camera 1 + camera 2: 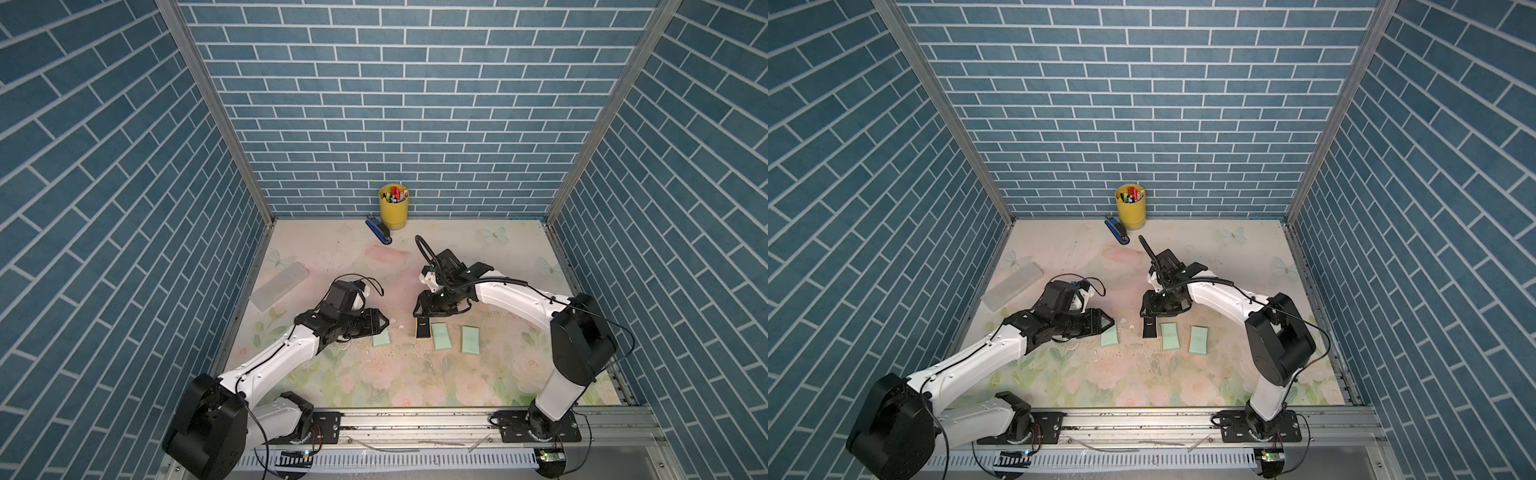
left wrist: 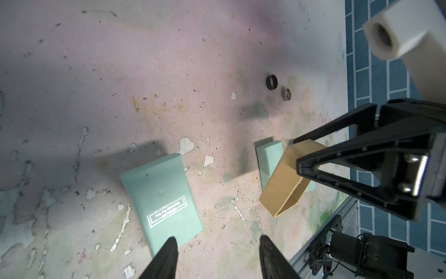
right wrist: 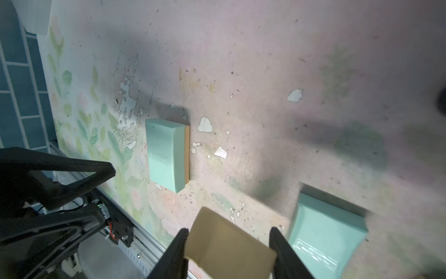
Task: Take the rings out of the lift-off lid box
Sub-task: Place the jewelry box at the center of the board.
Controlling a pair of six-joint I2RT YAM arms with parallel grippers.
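Clamped in my right gripper [image 3: 228, 232] is the tilted tan box [image 3: 229, 248] (black inside showing from above), while a black ring [image 2: 272, 82] and a pale ring [image 2: 286, 94] lie close together on the tabletop [image 2: 120, 72] apart from it, and my left gripper [image 2: 217, 239] gapes empty near a mint-green box [image 2: 164, 193].

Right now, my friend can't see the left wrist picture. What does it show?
The right gripper holds a tan box tilted over the table. A black ring and a silvery ring lie loose nearby. A mint-green box lies by the open left gripper.
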